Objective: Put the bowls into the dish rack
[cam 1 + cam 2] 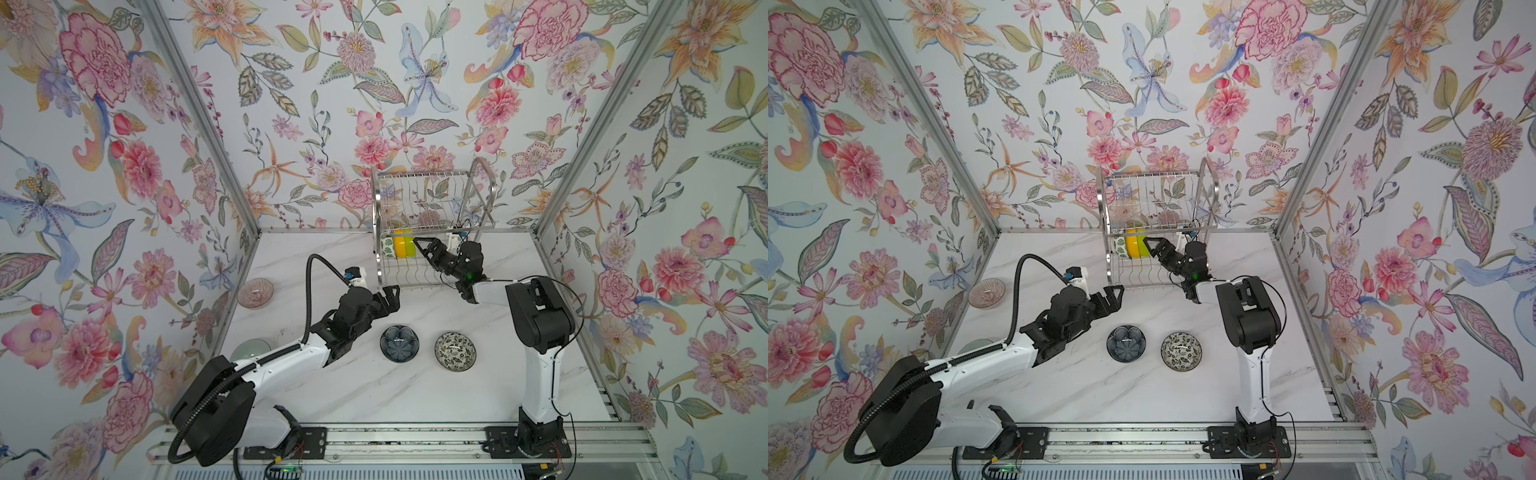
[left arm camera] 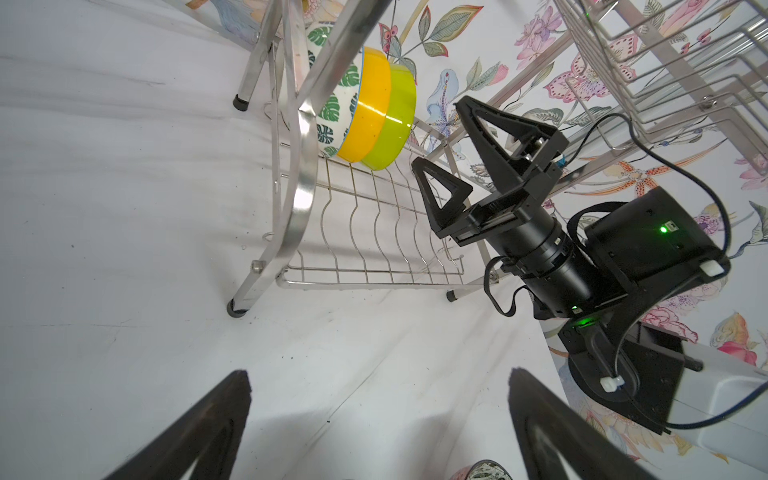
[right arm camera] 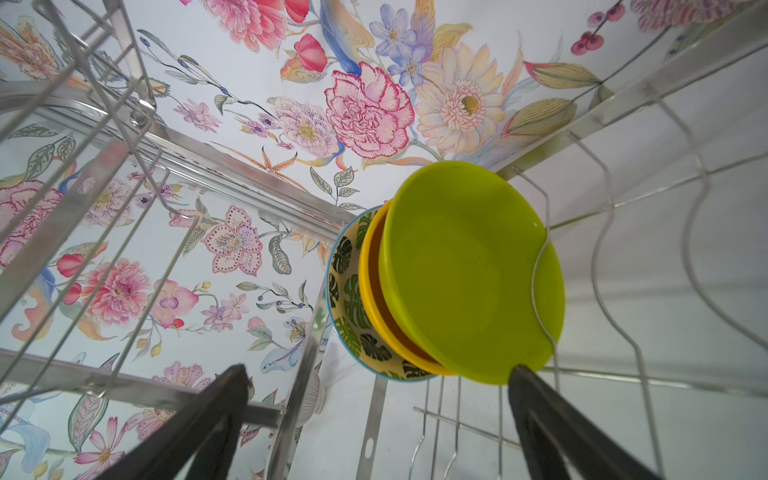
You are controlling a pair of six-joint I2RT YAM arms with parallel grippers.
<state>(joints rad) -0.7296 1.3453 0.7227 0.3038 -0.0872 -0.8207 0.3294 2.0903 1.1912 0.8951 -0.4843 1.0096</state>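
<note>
A slotted aluminium rail point(image 1: 415, 436) runs along the near edge of the white marble-look worktop point(image 1: 374, 395) and carries both arm bases. Just beyond it, two bowls sit upright on the bare worktop, side by side but apart: the petal-moulded dark blue glass bowl point(image 1: 400, 343) and the black-white floral bowl point(image 1: 455, 350). By the left wall lies the pink ribbed glass bowl point(image 1: 255, 293). The pale green bowl point(image 1: 249, 348) is half hidden behind the left arm.

At the back stands the dish rack point(image 1: 377, 208), two tiers of shiny steel wire between arched tube ends. At the left end of its lower shelf, three bowls stand on edge, each nested in the next: the green-leaf white bowl point(image 2: 332, 112), the orange-yellow bowl point(image 2: 370, 108) and the lime green bowl point(image 3: 469, 270) (the last two smooth and glossy).

The right gripper point(image 3: 378, 370) reaches into that lower tier, spread wide and holding nothing. One fingertip is right at the lime rim; whether it touches cannot be told. The left gripper point(image 2: 374, 432) hovers near the rack's front foot, also wide open and empty.
</note>
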